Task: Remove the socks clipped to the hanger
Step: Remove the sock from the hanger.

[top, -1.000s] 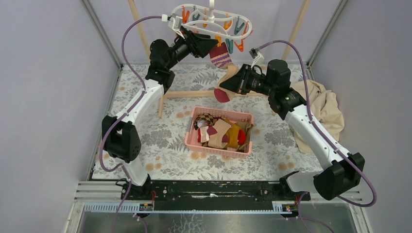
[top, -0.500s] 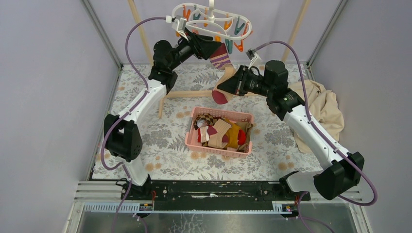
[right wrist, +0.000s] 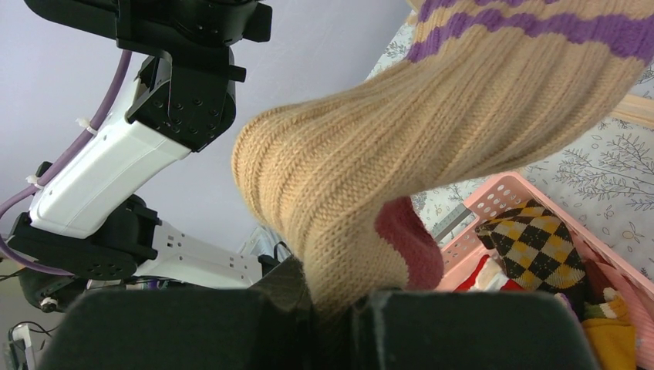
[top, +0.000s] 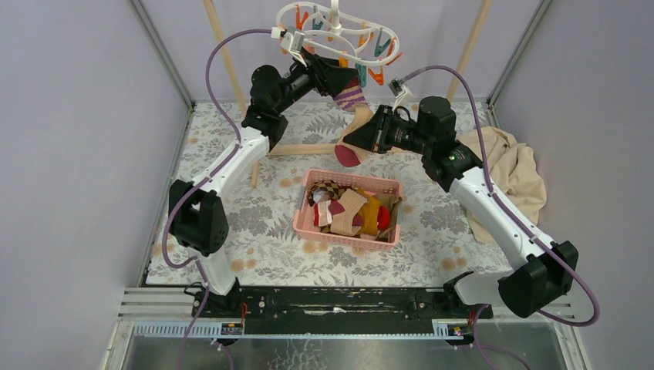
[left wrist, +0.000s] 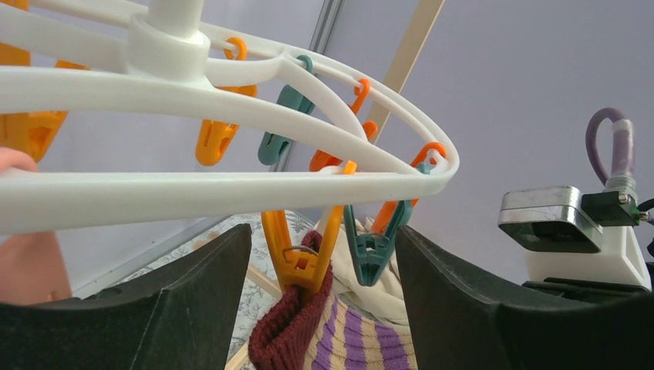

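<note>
Stripes of purple and a maroon cuff mark the one striped sock (left wrist: 339,343) that I can see clipped to the hanger (left wrist: 231,185). It hangs by its cuff from an orange clip (left wrist: 301,247) on the near side of the white ring, just beside a teal clip (left wrist: 372,248) that holds nothing.

The left gripper (left wrist: 318,262) is raised to the ring with its fingers spread wide, one on each side of that orange clip, touching neither it nor the sock. The right gripper (right wrist: 332,308) is lower down and pinches the beige foot of the sock, near the maroon toe, so the fabric runs up from it towards the clip.

To my eye the step in hand is freeing the cuff. It would go best if the left fingers closed on the clip's upper handles, not on the cuff or the spring end. The right arm should pull down and away only once the clip gives. A hard tug before that would likely swing the whole hanger on its hook.

Below, the other socks (top: 351,212) lie heaped in a pink basket (top: 355,178) on the flowered table, which looks the natural place to drop this one. A beige cloth (top: 513,166) lies well apart on the right.

I can read no brand, label or writing on the sock, the clips, the hanger or the arms.
</note>
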Motion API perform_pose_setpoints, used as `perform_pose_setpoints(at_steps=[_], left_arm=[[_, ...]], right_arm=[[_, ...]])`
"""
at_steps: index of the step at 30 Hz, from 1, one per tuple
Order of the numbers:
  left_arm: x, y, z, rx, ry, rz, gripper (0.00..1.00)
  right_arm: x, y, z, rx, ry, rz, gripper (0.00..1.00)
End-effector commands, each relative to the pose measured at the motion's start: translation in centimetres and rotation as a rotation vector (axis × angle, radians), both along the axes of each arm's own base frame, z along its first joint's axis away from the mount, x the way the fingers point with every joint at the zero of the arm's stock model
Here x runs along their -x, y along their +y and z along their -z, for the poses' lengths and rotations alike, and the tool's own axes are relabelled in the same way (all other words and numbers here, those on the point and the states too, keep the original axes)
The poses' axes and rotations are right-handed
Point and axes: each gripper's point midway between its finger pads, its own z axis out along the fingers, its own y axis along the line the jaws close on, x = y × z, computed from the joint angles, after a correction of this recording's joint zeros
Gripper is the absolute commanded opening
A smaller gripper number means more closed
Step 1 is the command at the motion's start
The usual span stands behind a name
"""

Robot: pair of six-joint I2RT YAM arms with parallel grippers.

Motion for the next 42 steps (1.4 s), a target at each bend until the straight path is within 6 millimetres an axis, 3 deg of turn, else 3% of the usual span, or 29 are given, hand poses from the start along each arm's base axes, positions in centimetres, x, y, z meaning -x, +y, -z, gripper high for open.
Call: perform_pose_setpoints(at_steps=[1,10,17,25,30,36,42], left_arm=[[-0.4,0.4,-2.1,0.019,-0.067,-0.025,0.75],[-1.2,0.7,-2.8,0.049,-0.068,-0.008,0.61],[-1.3,1.2,-3.2,0.068,-0.071,-0.009,0.59],[-1.3,1.6,-2.7,0.067,-0.061,-0.007,0.49],[-1.3,1.5,-2.6,0.069,-0.053,0.003,0.38],[-1.5,1.5,-2.7,0.077,-0.034,0.028,0.01],[-1.3,1.6,-2.6,0.074,-0.030,0.026,0.01]], right_arm=[[1.0,0.0,-2.2,-0.025,-0.079,-0.018,0.00],[1.3,-0.2,-1.4,-0.003,-0.051,-0.016,0.00],[1.3,-0.3,-1.0,0.006,-0.046,-0.016,0.00],[1.3,-0.2,-0.6,0.003,-0.038,-0.021,0.00],[1.2,-0.2,-0.4,0.004,-0.036,-0.020,0.00],[1.4,-0.1,-0.3,0.002,-0.033,-0.025,0.00],[1.6,-0.3,-0.2,0.004,-0.028,-0.028,0.00]])
